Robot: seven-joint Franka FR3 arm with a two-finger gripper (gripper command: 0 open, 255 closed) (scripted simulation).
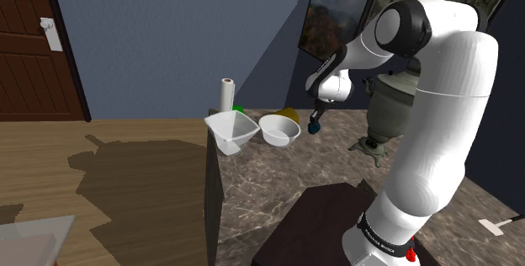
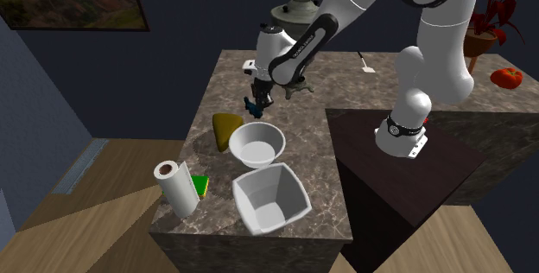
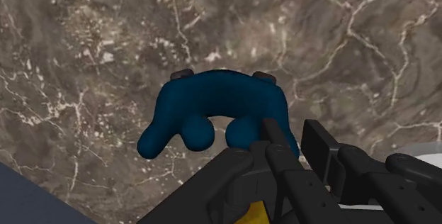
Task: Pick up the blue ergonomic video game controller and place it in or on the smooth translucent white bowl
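My tool (image 3: 290, 136) is clamped on one grip of the blue controller (image 3: 212, 105), its two black fingers pinching that lobe while the rest of the pad juts out to the side over the brown marbled tabletop (image 2: 321, 169). I cannot tell whether the controller clears the stone.

In the shoulder view the tool (image 1: 315, 124) and controller (image 1: 314, 130) sit just off the white bowl's (image 1: 279, 130) right side, near it but apart. In the second exterior view the bowl (image 2: 256, 144) lies below the controller (image 2: 252, 105), with an olive-yellow lump (image 2: 226, 130) touching the bowl's left rim.

A white square tub (image 2: 270, 198) stands just beside the bowl, nearer the tabletop's edge. A paper towel roll (image 2: 177, 187) stands upright at the corner, a green item (image 2: 201, 183) against it. A dark samovar (image 1: 389, 113) stands beyond my arm.
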